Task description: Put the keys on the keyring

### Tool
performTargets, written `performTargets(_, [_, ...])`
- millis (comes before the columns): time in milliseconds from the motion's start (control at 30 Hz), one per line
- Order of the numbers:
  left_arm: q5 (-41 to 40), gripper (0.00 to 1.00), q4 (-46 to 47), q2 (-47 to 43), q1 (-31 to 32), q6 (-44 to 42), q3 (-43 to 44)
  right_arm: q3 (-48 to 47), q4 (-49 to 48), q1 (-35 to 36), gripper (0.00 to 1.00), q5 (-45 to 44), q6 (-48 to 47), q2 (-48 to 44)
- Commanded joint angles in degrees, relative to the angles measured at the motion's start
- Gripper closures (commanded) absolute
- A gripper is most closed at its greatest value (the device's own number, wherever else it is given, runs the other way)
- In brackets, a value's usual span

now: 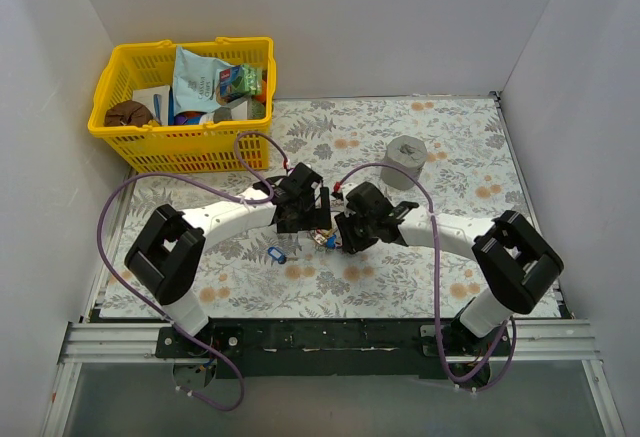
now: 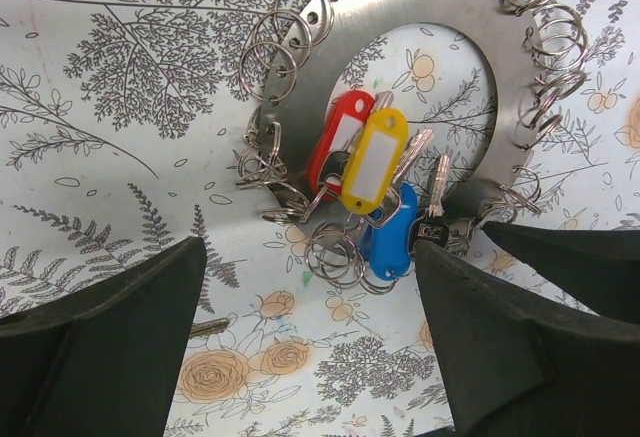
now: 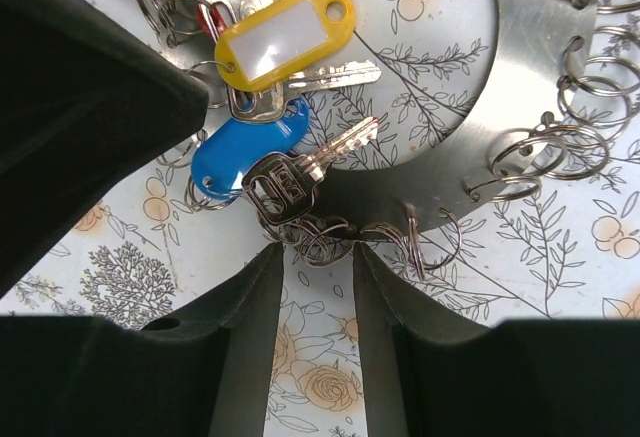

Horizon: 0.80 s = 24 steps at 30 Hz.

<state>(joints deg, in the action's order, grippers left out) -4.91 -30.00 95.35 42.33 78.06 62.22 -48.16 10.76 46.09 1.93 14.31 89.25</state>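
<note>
Floral cloth is covering the bench (image 1: 450, 137), with white walls closing it in. Yellow basket (image 1: 180, 147) is sitting at the far-left corner, stuffed with packets. Left gripper (image 2: 307, 249) is hanging over bench centre with its jaws spread wide, one finger on either side of the key bunch. Loose blue tag (image 1: 277, 254) is lying alone just left of centre, toward the near edge.

Keys (image 2: 370, 167) with red, yellow and blue tags, plus a black-headed one, are lying bunched at centre. They are lying partly inside the hole of the keyring (image 2: 470, 17), a flat silvery loop carrying many small split rings along its rim. Right gripper (image 3: 315, 267) is pointing in from the right with a narrow gap, its tips sitting at a clump of split rings by the black key. Cannot tell if it is pinching them. Grey cylinder (image 1: 405, 160) is standing right of centre, toward the far edge.

Keys are looking light and rigid, with smooth tags likely slipping. The bunch is looking tangled, so one pull is probably dragging the lot. Best hold is across a tag's flat faces or a key head. The loop is looking thin and stiff and is lying flat, so its outer rim is the place to grip.
</note>
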Motion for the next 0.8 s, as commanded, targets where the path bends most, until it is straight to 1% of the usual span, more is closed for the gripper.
performTargets(0, [0.95,0.14,0.73,-2.63,-0.31,-0.28,-0.08,-2.47,0.14,0.85,0.59,-1.67,-0.68,1.80])
performTargets(67, [0.95,0.14,1.08,-2.80,-0.31,-0.28,-0.60,-2.20,-0.48,0.94,0.60,-1.67,-0.68,2.41])
performTargets(133, [1.30,0.14,1.17,-2.72,-0.31,-0.45,-0.69,-2.72,-0.40,0.94,0.63,-1.67,-0.60,2.94])
performTargets(167, [1.39,0.14,1.17,-2.54,-0.31,-0.54,-0.61,-2.81,-0.13,0.94,0.66,-1.67,-0.59,3.21])
performTargets(200, [1.65,0.14,1.17,-2.45,-0.31,-0.63,-0.60,-3.08,0.31,0.94,0.75,-1.67,-0.59,3.21])
performTargets(300, [1.66,0.14,1.26,-2.36,-0.31,-0.72,-0.78,-3.34,0.92,0.94,0.83,-1.67,-0.77,2.33])
performTargets(333, [1.48,0.14,1.35,-2.36,-0.31,-0.72,-0.95,-3.26,1.10,0.94,0.83,-3.41,-1.03,2.07])
performTargets(400, [1.39,0.14,1.52,-2.19,-0.31,-0.63,-0.96,-3.69,1.62,1.02,0.83,-4.04,-1.21,1.36])
performTargets(767, [1.39,0.14,1.52,-2.19,-0.31,-0.72,-1.48,-5.28,2.68,0.94,0.83,-5.89,-1.74,1.01])
